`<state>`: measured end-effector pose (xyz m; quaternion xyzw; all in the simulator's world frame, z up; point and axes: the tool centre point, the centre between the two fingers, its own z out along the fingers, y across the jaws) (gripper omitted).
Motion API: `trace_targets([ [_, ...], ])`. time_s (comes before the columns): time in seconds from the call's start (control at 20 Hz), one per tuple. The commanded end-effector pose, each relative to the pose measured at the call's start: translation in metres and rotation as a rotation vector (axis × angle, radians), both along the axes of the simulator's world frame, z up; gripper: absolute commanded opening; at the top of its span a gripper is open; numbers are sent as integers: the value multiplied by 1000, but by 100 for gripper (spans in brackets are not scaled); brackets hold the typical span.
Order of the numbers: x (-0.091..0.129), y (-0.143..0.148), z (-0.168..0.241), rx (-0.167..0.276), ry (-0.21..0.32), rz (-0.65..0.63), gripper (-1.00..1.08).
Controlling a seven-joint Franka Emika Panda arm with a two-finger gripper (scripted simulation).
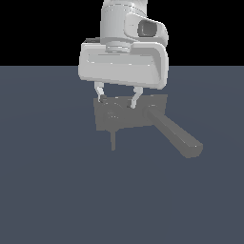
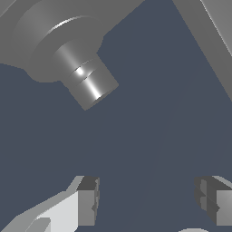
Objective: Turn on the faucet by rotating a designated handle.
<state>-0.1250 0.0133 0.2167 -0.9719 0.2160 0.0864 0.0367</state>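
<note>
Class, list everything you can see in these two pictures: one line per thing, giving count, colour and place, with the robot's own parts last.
faucet: one, grey, on the floor in the middle of the exterior view, just under the pincer.
spout: one, grey bar, reaching from the faucet body toward the exterior view's right and the camera.
handle: one, grey cylinder stub, seen close in the wrist view, apart from both fingertips.
floor: one, dark blue-grey, under everything.
arm: one, white, coming down from the top of the exterior view.
pincer: one, white with dark pads, open, above the faucet body.
</note>
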Motion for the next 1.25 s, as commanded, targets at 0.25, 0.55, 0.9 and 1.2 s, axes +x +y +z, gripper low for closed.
trace_targets([
  [0.25,25,10,-62,-79,-15,-27,79],
  [0.55,65,15,-78,-77,-93,8,63],
  [0.9,10,-75,-140,-186,-41,-200,86],
  [1.2,75,13,-127,-193,-248,-64,52],
])
